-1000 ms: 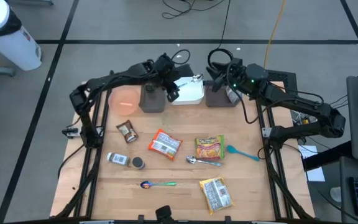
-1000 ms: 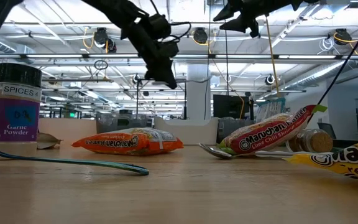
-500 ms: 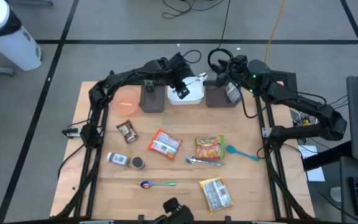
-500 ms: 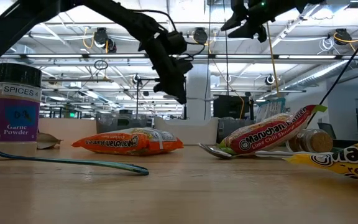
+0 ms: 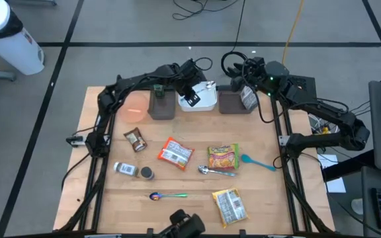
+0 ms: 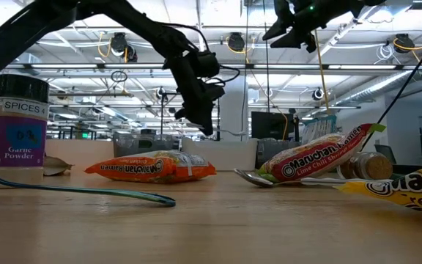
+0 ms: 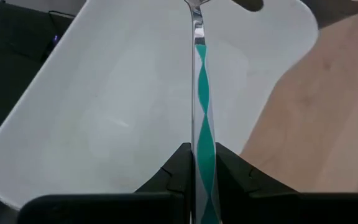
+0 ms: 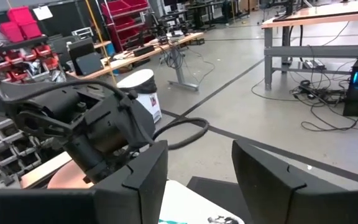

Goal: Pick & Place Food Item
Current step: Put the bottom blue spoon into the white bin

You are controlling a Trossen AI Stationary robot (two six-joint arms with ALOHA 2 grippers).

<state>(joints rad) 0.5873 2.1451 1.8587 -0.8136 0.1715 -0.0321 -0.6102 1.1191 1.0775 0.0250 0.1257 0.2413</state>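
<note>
Near edge first: ramen packets (image 5: 176, 153) lie untouched mid-table. Farther back, the left gripper (image 5: 192, 98) hovers over the white bowl (image 5: 207, 102), clenched on a teal-handled spoon (image 7: 202, 124). I'd lower it squarely inside the rim before letting go. Only the left wrist view reveals that spoon clearly. The right gripper (image 5: 238, 78), at the far right, hangs with 2 fingers parted around nothing.

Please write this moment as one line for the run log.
left gripper: shut on green-handled metal spoon | over: white rectangular container | right gripper: open, empty, raised behind table
</note>
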